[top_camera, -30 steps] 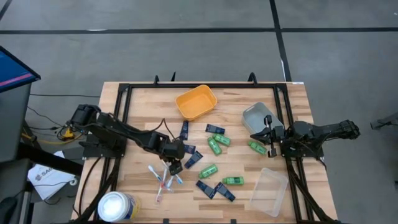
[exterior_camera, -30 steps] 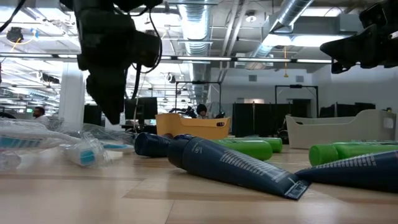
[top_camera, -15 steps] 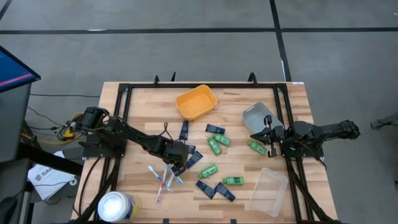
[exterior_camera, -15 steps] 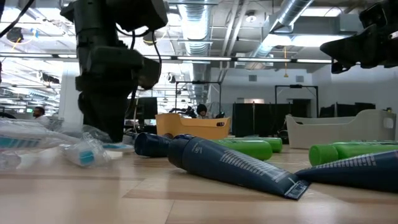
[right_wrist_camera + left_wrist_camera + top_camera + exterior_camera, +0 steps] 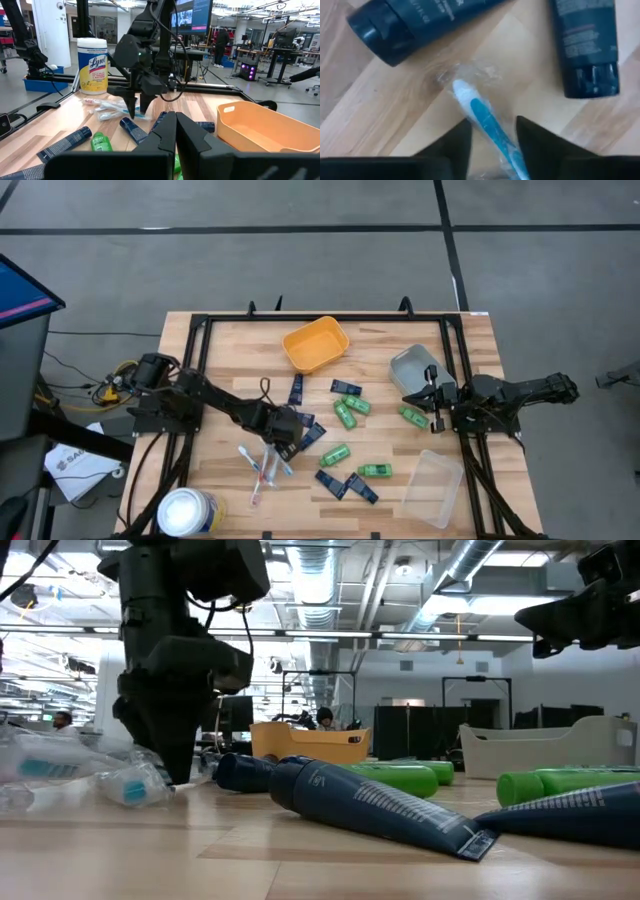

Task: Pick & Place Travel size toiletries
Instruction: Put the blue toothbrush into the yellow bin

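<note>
Lowered since a second ago, the left gripper (image 5: 490,137) now straddles a wrapped blue toothbrush (image 5: 487,125), its jaws narrowing. Likely the grasp is starting; the right gripper (image 5: 432,398) waits shut.

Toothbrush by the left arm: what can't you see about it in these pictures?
- Left wrist view: toothbrush handle is cut off by the bottom edge, between the left end effector fingers.
- Low view: that end effector hides the contact.
- High view: toothbrushes too small to tell which is gripped.
</note>
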You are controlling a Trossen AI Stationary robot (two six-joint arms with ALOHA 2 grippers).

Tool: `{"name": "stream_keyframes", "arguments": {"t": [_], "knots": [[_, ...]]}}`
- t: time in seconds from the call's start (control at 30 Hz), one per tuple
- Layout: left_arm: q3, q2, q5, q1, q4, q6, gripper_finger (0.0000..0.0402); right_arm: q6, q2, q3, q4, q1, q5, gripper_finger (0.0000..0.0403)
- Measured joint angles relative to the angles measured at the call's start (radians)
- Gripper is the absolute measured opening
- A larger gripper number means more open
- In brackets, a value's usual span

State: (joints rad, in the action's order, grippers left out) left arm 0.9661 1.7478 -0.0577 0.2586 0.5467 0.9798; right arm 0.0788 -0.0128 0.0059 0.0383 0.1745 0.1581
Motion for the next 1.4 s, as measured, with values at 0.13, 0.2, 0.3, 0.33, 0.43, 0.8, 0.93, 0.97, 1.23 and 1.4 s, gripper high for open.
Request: {"name": "stream_keyframes", "arguments": {"t": [0.13,0.2,0.3,0.33,0.43,0.8,0.93,0.97,1.23,1.4], "knots": [[0.001,-0.046,0.024,-0.03,-0.008,0.005,0.003,0.0,0.0,0.0,0.0,0.0,0.0,0.0],[0.001,-0.073,0.024,-0.043,-0.008,0.006,0.0016,0.0,0.0,0.0,0.0,0.0,0.0,0.0],[0.001,-0.134,0.013,-0.065,-0.011,0.006,0.0019,0.0,0.0,0.0,0.0,0.0,0.0,0.0],[0.002,-0.153,0.011,-0.074,-0.012,0.005,0.0019,0.0,0.0,0.0,0.0,0.0,0.0,0.0],[0.002,-0.229,-0.003,-0.108,-0.017,0.005,0.0011,0.0,0.0,0.0,0.0,0.0,0.0,0.0],[0.003,-0.446,-0.204,-0.378,-0.228,-0.286,0.0006,0.0,0.0,0.0,0.0,-0.001,0.0,0.0],[0.037,-0.432,-0.201,-0.511,-0.261,-0.476,0.0005,0.0,0.0,0.0,0.0,-0.001,0.0,0.0],[0.051,-0.426,-0.197,-0.54,-0.273,-0.526,0.0005,0.0,0.0,0.0,0.0,-0.001,0.0,0.0],[0.159,-0.314,-0.141,-0.68,-0.331,-0.767,0.0005,0.0,0.0,0.0,0.003,0.0,0.001,0.0],[0.247,-0.197,-0.102,-0.694,-0.343,-0.909,0.0005,0.0,0.0,0.0,0.0,-0.001,0.007,0.0]]}}
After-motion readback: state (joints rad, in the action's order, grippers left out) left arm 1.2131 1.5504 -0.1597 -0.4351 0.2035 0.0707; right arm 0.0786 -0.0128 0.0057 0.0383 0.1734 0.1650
